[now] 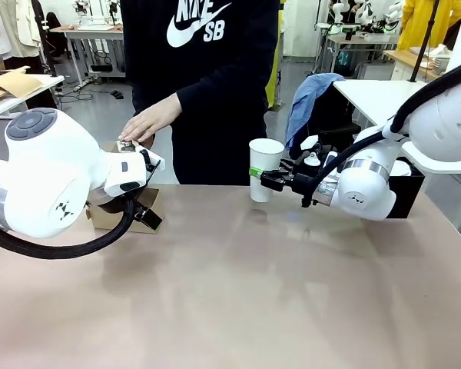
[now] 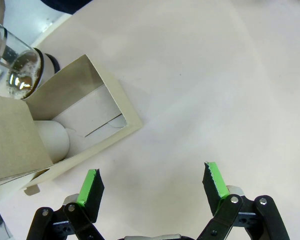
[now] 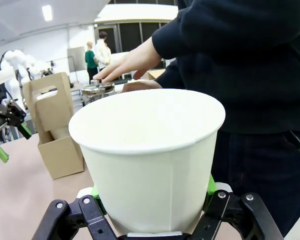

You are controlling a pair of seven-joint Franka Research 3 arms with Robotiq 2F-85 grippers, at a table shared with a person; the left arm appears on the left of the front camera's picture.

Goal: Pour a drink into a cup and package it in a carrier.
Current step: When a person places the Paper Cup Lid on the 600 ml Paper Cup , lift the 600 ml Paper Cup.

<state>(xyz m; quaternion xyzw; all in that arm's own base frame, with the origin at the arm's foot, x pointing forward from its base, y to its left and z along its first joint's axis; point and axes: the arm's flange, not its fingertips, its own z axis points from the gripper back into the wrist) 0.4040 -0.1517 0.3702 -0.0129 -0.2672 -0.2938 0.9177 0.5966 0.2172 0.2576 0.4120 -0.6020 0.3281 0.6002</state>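
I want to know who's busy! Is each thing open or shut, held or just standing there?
left gripper: open, empty, over the table.
right gripper: shut on the cup.
cup: upright, no lid, held.
carrier: standing, with a white cup in one pocket.
carafe: upright by the carrier, with the person's hand on its top.

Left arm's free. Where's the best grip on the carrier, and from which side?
Probably the raised centre handle panel of the carrier, from straight above, left gripper closing across its two flat faces. It stands upright, thin and flat, clear above the compartments. The walls are thin open cardboard, one bay already holds a small white cup, and the person's hand is at the far side.
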